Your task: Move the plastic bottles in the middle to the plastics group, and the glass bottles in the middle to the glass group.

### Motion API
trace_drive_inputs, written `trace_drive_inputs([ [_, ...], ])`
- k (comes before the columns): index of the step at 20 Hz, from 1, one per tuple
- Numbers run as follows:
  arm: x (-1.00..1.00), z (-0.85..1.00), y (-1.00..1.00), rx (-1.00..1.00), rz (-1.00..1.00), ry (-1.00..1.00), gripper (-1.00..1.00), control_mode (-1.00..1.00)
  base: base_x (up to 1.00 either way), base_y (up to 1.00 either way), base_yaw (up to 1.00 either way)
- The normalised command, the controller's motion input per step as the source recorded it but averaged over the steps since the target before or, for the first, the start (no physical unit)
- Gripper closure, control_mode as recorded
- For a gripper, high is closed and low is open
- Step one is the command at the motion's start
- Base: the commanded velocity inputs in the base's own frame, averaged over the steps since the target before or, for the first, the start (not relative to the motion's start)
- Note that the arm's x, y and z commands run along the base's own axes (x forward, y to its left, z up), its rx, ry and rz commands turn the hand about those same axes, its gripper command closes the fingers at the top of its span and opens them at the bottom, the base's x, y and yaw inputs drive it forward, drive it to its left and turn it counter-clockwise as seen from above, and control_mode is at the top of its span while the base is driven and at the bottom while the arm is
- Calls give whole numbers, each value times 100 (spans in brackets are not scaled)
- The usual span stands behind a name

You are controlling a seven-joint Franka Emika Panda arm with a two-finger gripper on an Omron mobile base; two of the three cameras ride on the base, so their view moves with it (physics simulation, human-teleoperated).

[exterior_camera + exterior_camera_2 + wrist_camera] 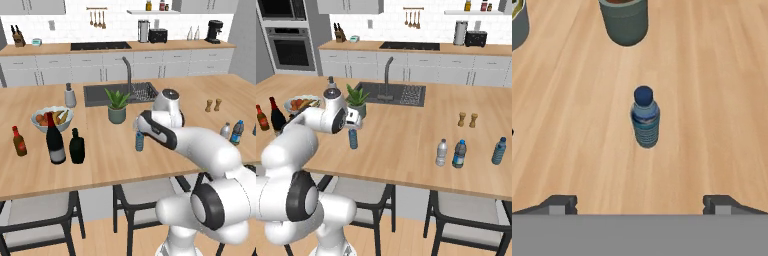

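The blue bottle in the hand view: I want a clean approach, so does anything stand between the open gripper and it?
Nothing visible does. The blue bottle stands upright on bare wood, centred ahead of the open gripper. The plant pot sits beyond it, not in the path.

We are seeing a wooden island counter (110, 160) carrying a blue bottle (139, 141), potted plant (117, 106), fruit bowl (52, 119), wine bottle (55, 141), black bottle (76, 146) and sauce bottle (19, 141).
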Motion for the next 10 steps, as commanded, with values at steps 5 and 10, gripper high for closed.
trace_drive_inputs([
  [5,61,-6,5,-1,9,0,-100,-100,0,0,0],
  [10,35,1,24,-11,0,4,-100,-100,0,0,0],
])
